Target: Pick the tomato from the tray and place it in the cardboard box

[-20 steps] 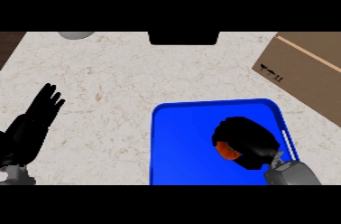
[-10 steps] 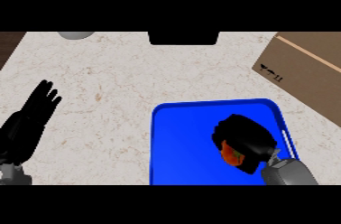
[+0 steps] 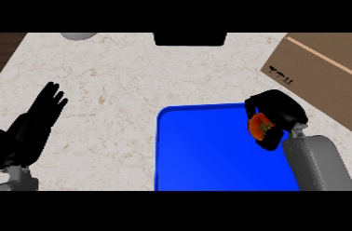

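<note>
The robot's black right hand point(image 3: 280, 109) is clamped round the small round red tomato point(image 3: 260, 126), fingers wrapped over its top so only its near left side shows. It holds the tomato at the far right corner of the flat bright blue tray point(image 3: 206, 155), the corner nearest the brown cardboard box point(image 3: 320, 69), which suggests a carry towards it. The left hand point(image 3: 34, 127) rests open at the left, fingers straight, out of the way.

Bare counter point(image 3: 227, 76) separates tray point(image 3: 206, 155) from cardboard box point(image 3: 323, 81).
</note>
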Available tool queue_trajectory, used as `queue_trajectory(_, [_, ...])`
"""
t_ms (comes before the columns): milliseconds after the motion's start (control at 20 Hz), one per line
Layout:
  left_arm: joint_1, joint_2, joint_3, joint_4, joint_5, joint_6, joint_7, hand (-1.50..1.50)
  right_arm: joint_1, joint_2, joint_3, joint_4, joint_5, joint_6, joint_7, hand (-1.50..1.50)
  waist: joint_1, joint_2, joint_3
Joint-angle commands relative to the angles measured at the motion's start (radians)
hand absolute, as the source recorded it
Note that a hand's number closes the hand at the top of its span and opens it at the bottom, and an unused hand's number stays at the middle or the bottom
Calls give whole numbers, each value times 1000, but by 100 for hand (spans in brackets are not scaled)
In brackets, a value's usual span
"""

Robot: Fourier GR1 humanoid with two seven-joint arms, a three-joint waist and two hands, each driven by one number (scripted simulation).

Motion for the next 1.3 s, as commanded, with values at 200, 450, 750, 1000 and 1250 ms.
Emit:
queue_trajectory(200, [46,27,40,-35,30,-32,6,0,-28,18,-63,-267,-65,90,97,150,-7,-7,0])
queue_trajectory(450, [28,2,22,27,1,-26,-41,0,-79,17,-152,-474,-141,157,147,150,-19,-8,-1])
queue_trajectory(750, [2,7,20,-21,7,-4,26,0,-171,55,-275,-651,-191,223,319,150,-17,-8,0])
queue_trajectory(1000, [12,16,38,10,21,-38,-11,0,-345,-59,-404,-531,-212,241,393,150,-4,-4,0])
queue_trajectory(1250, [31,29,37,-33,37,-66,10,0,-393,-142,-439,-299,-200,97,358,150,5,-1,0])
